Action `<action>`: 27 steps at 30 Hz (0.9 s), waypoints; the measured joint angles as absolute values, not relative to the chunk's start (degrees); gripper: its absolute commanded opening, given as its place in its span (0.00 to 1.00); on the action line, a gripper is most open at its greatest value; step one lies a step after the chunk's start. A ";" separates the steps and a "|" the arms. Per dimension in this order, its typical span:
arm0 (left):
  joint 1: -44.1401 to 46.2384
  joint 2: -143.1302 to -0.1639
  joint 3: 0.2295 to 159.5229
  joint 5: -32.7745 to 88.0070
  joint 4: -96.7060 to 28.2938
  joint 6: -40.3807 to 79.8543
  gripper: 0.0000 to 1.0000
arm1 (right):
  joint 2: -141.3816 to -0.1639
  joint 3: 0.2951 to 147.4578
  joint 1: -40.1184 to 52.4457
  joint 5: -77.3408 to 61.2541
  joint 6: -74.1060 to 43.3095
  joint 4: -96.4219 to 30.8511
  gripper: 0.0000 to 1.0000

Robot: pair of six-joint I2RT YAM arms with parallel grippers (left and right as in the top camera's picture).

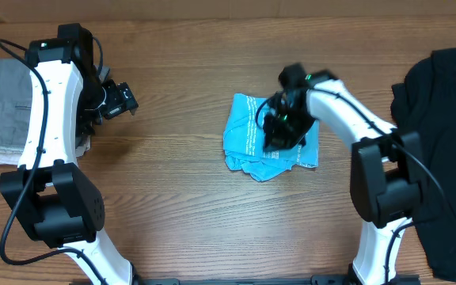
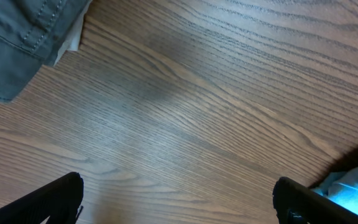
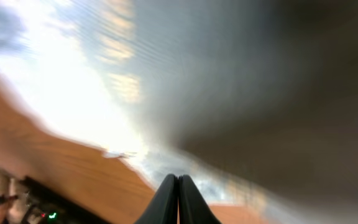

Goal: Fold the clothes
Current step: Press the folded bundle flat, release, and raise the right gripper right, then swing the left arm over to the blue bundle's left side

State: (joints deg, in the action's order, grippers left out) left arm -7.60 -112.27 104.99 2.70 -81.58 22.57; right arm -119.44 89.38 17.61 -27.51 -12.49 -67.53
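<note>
At the far left of the table (image 1: 180, 190) lies a stack of grey clothes (image 1: 2, 103), folded flat, which I take as finished work. Just right of it the left gripper (image 1: 121, 99) hangs above bare wood with its fingers wide apart, holding nothing. In the middle lies the light blue T-shirt (image 1: 248, 134), gathered into a small, roughly square bundle, though its near edge looks rumpled. The right gripper (image 1: 283, 127) is down on the shirt's right half, fingers pressed together; whether a pinch of cloth sits between them I cannot tell. At the right edge a black garment (image 1: 446, 119) lies loose and unfolded, so I judge the blue shirt nearly done and the black one not yet begun. Only the left wrist view shows stitched seams on the grey cloth. The right wrist view is blurred, but gives the closed fingertips that the overhead hides
</note>
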 measured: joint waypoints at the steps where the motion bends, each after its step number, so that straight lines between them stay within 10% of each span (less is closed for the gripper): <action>1: -7.60 -112.27 104.99 2.70 -81.60 22.59 1.00 | -119.35 92.20 16.86 -27.51 -11.94 -69.80 0.10; 4: -7.60 -112.27 104.99 2.72 -81.62 22.59 1.00 | -118.56 100.68 13.96 -26.11 -11.00 -75.75 0.20; 6: -7.60 -112.27 104.99 2.70 -81.60 22.59 1.00 | -117.58 105.45 11.49 -24.10 -10.50 -78.91 1.00; 27: -7.60 -112.27 105.03 3.31 -73.43 23.75 1.00 | -115.02 111.77 -7.42 -12.45 -10.24 -82.52 1.00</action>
State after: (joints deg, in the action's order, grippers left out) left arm -7.60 -112.27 105.03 3.31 -73.43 23.75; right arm -115.02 111.77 -7.42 -12.45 -10.24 -82.52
